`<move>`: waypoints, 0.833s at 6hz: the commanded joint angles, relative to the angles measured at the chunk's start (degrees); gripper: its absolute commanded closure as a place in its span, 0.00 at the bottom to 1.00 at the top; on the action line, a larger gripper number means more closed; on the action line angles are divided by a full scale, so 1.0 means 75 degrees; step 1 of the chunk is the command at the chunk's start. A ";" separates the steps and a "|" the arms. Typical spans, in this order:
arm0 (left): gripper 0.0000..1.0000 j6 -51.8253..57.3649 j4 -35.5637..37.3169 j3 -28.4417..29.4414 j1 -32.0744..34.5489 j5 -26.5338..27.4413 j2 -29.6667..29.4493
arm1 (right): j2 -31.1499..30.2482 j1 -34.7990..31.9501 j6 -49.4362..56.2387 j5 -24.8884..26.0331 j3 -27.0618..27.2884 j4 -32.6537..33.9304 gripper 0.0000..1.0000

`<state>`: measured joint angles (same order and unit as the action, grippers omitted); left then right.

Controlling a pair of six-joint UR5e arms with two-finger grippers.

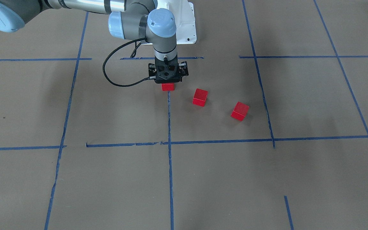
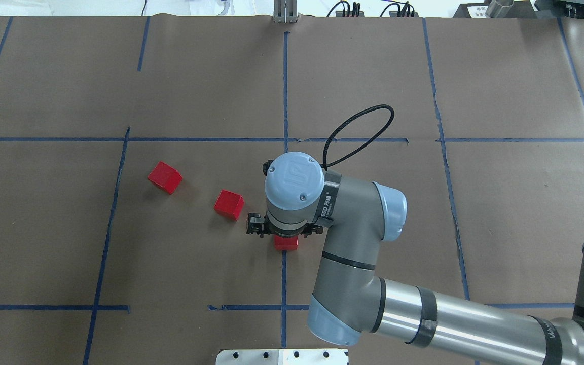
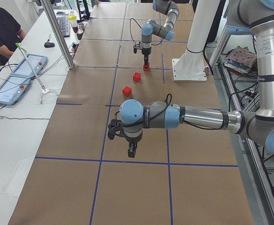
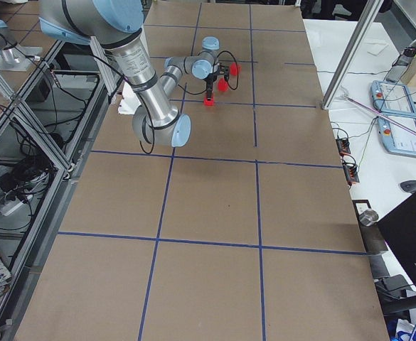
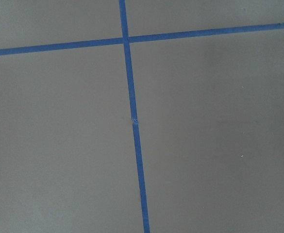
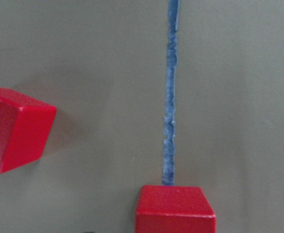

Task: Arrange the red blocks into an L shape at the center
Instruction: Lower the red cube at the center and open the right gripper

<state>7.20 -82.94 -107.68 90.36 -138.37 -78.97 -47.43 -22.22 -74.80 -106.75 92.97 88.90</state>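
Brown-papered tabletop [image 2: 525, 76], gridded in blue tape. Counted three red blocks [image 2: 229, 204]: first block [image 1: 168, 87] on the tape line [image 2: 285, 91] at center [image 2: 251, 253], under the right gripper [image 1: 168, 80]; two skewed, apart, toward the left edge. Judged the L barely started. Looked matte, bright, sharp-cornered. Couldn't tell the right grip; left gripper [image 3: 132, 151] hung well clear, open and empty.

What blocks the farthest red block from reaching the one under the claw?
The middle block sits almost on the straight path from the farthest block to the third block under the right gripper; elsewhere, bare paper.
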 commanded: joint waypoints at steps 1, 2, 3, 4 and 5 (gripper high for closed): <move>0.00 -0.0046 -0.0340 -0.0010 -0.0221 -0.0437 -0.0017 | -0.0844 -0.0293 0.0000 -0.0075 0.1296 0.0215 0.00; 0.00 -0.0511 -0.0564 -0.0010 -0.0386 -0.0789 -0.0098 | -0.1010 -0.0516 0.0000 -0.0145 0.1848 0.0566 0.00; 0.00 -0.0968 -0.1193 -0.0010 -0.1130 -0.0805 -0.0146 | -0.1348 -0.0947 0.0000 -0.0598 0.2202 0.0557 0.00; 0.00 -0.1808 -0.2011 -0.0010 -0.2054 -0.0816 -0.0274 | -0.1676 -0.1427 0.0035 -0.1334 0.2484 0.0523 0.00; 0.00 -0.3139 -0.3075 -0.0010 -0.2852 -0.0816 -0.0519 | -0.2016 -0.1710 0.0140 -0.1701 0.2742 0.0522 0.00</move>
<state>-8.02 -98.98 -107.75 74.90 -144.41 -81.39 -59.97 -32.46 -74.36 -116.04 111.41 92.83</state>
